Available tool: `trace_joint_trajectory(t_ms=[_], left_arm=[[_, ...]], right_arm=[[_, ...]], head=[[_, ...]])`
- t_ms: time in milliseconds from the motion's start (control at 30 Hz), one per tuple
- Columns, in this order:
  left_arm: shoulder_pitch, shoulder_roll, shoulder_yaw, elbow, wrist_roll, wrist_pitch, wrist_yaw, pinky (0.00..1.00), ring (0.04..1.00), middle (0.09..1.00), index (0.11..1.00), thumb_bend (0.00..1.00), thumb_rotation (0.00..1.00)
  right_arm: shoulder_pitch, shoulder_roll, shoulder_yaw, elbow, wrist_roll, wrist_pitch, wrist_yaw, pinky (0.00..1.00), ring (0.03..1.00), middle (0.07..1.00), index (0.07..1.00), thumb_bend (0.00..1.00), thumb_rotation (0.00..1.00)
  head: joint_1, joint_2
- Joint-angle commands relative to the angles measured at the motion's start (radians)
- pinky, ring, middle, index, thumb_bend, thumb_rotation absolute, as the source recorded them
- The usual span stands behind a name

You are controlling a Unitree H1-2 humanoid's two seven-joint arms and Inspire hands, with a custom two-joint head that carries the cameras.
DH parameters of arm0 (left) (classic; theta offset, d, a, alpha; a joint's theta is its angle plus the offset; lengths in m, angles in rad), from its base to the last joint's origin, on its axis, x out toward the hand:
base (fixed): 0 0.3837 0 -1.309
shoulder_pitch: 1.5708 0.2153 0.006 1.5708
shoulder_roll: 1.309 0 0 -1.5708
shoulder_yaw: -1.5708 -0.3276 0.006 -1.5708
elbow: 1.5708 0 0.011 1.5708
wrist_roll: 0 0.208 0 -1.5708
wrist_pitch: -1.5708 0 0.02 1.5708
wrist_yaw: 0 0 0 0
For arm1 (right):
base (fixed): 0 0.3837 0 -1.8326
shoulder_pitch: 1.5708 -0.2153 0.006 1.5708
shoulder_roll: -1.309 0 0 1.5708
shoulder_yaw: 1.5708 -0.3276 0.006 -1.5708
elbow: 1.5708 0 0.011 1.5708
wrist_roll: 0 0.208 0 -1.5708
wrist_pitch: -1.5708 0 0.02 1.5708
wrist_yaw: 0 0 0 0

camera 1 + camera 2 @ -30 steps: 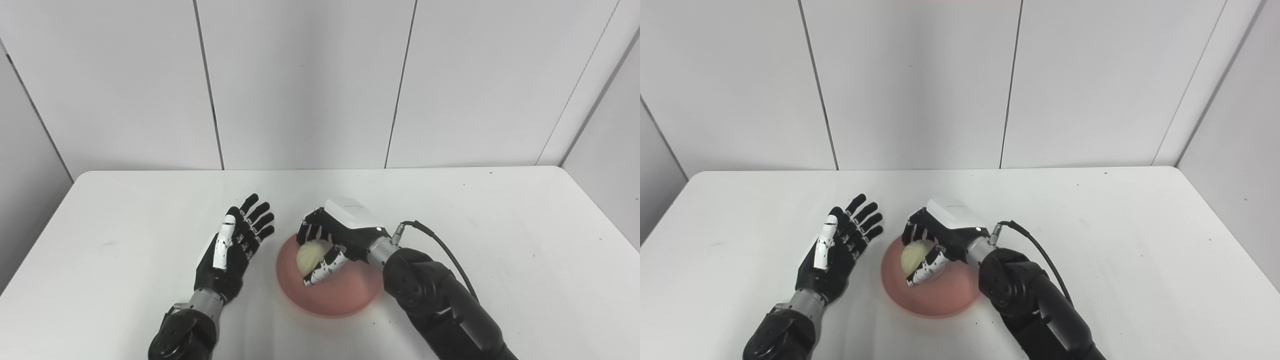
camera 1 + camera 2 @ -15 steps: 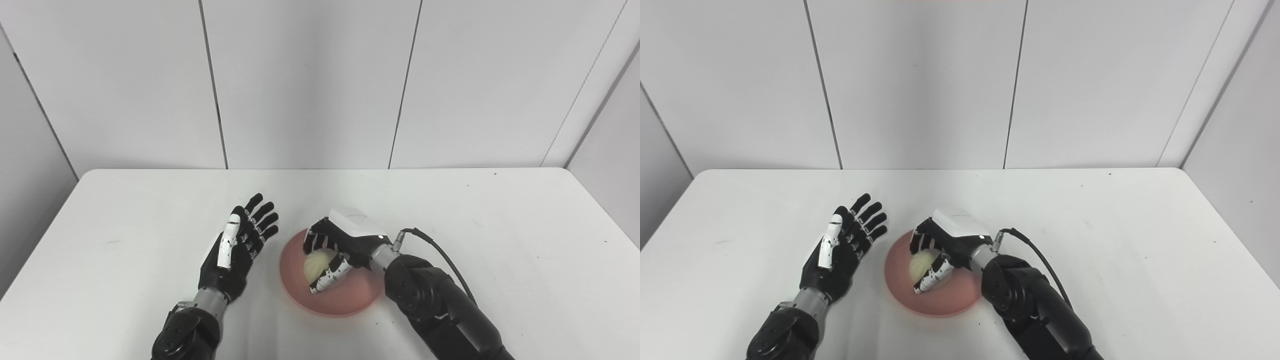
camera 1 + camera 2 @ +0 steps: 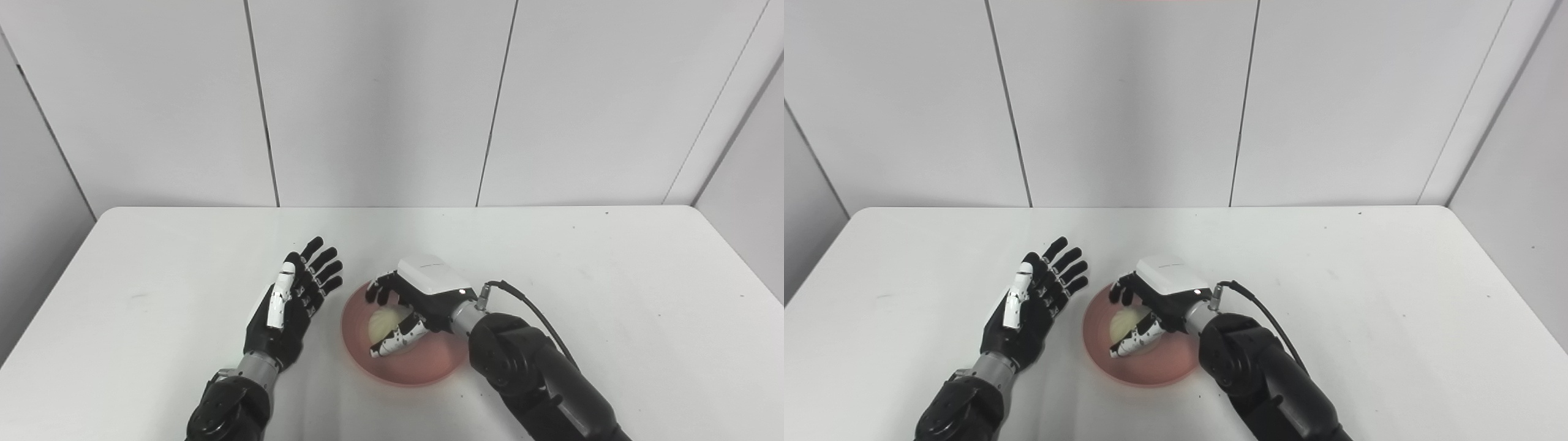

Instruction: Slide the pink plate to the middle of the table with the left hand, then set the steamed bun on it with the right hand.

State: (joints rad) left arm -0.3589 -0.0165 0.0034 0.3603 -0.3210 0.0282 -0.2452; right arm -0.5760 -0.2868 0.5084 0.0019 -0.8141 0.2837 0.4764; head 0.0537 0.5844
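At lower left of centre, my left hand (image 3: 294,300) rests on the white counter (image 3: 184,257), fingers spread, holding nothing, just beside the round pink plate (image 3: 429,367). The plate lies in the lower middle of the frame. On it sits the pale round steamed bun (image 3: 383,321), with my right hand (image 3: 416,297) over it, fingers loosely cupped around the bun and touching it.
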Motion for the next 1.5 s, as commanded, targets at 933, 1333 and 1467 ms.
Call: trace_joint_trajectory(t_ms=[933, 1333, 1467], left_arm=[[0.069, -0.002, 0.005, 0.095, 0.011, 0.127, 0.028, 0.91, 0.903, 0.909, 0.915, 0.45, 1.0], [0.112, -0.008, -0.003, 0.027, 0.066, 0.068, 0.06, 0.92, 0.913, 0.922, 0.923, 0.44, 1.0], [0.133, -0.019, 0.0, -0.01, 0.088, 0.043, 0.08, 0.95, 0.928, 0.939, 0.942, 0.44, 1.0]], right_arm=[[0.001, 0.016, -0.232, -0.215, 0.069, -0.111, -0.106, 0.38, 0.545, 0.773, 0.931, 0.85, 0.97], [0.149, 0.094, -0.389, 0.02, 0.343, -0.355, -0.432, 0.92, 0.966, 0.977, 0.986, 0.65, 1.0], [0.171, 0.132, -0.452, 0.12, 0.501, -0.404, -0.454, 1.0, 0.999, 0.999, 1.0, 0.57, 1.0]], head=[[-0.005, -0.019], [-0.008, -0.032], [-0.013, -0.033]])
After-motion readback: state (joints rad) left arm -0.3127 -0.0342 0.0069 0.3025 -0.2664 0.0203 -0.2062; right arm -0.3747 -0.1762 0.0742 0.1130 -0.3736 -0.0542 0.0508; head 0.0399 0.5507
